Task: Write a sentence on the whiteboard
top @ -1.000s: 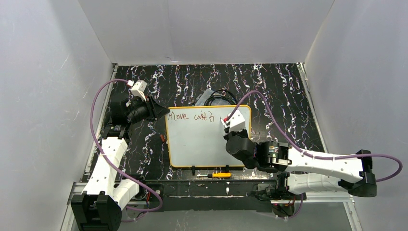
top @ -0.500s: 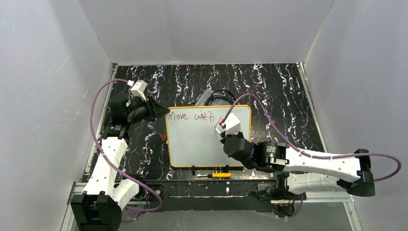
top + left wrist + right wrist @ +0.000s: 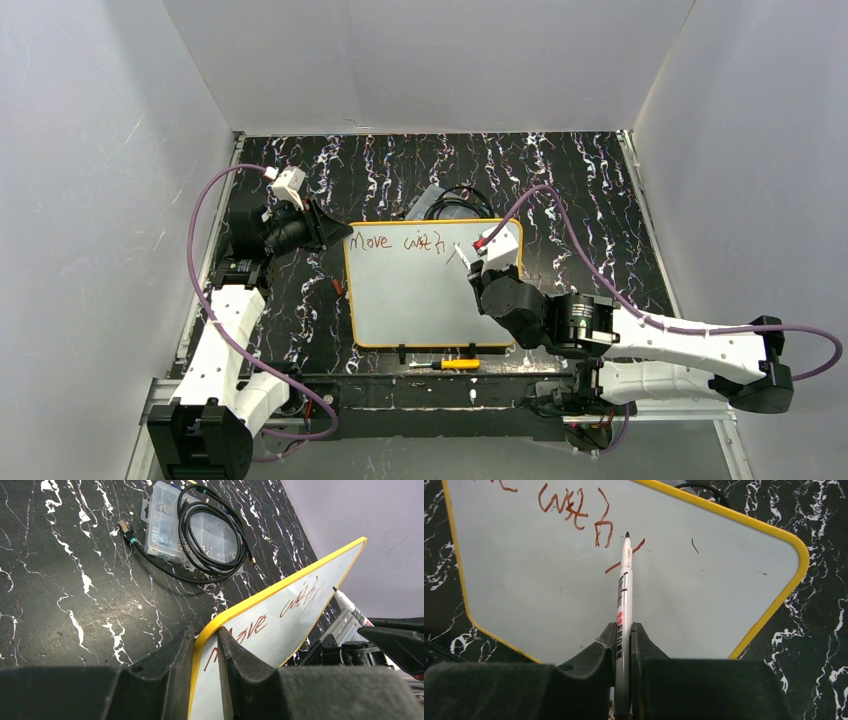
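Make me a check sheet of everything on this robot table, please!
Surface: black marbled tabletop, white veins.
Job's things: white yellow-rimmed whiteboard; reddish-brown handwritten sentence, reads "Move with"; white marker pen.
Clutter: clear plastic parts box; yellow-handled screwdriver.
Grippers: left gripper shut on whiteboard's corner; right gripper shut on marker pen.
Cables: black coiled cable atop box; purple arm cables.
Surroundings: plain grey walls.

In the top view the right arm hid the right part of the whiteboard. The right wrist picture's top edge cut off the first word of the sentence. The marker had its rear end buried in the right gripper. The clear box held contents too small to tell.
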### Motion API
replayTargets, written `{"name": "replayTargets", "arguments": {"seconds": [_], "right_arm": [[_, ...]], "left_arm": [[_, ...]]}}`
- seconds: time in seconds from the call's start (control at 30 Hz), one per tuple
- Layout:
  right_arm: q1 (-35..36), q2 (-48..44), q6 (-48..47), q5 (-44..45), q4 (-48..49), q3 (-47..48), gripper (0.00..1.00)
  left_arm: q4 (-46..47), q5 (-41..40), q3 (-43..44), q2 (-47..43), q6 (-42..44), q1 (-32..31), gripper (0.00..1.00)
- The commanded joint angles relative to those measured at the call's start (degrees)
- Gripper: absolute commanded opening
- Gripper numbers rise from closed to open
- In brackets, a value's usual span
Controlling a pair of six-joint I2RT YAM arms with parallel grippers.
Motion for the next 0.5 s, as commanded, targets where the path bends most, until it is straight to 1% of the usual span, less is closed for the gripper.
{"name": "replayTargets", "arguments": {"seconds": [0.0, 0.3, 0.47], "right_arm": [[-0.13, 1.37, -2.05, 5.62, 2.11, 2.04, 0.01], [-0.27, 3.03, -2.58, 6.97, 2.26, 2.14, 0.01], [-0.66, 4.18, -1.87, 7.28, 0.18, 2.87, 0.01]], "left_arm": [[-1.36, 1.35, 0.78, -0.84, 0.21, -0.17, 0.20], [-1.36, 1.50, 0.76, -0.59, 0.17, -0.17, 0.20], [-1.36, 1.47, 0.78, -0.53, 0.12, -0.12, 0.20]]}}
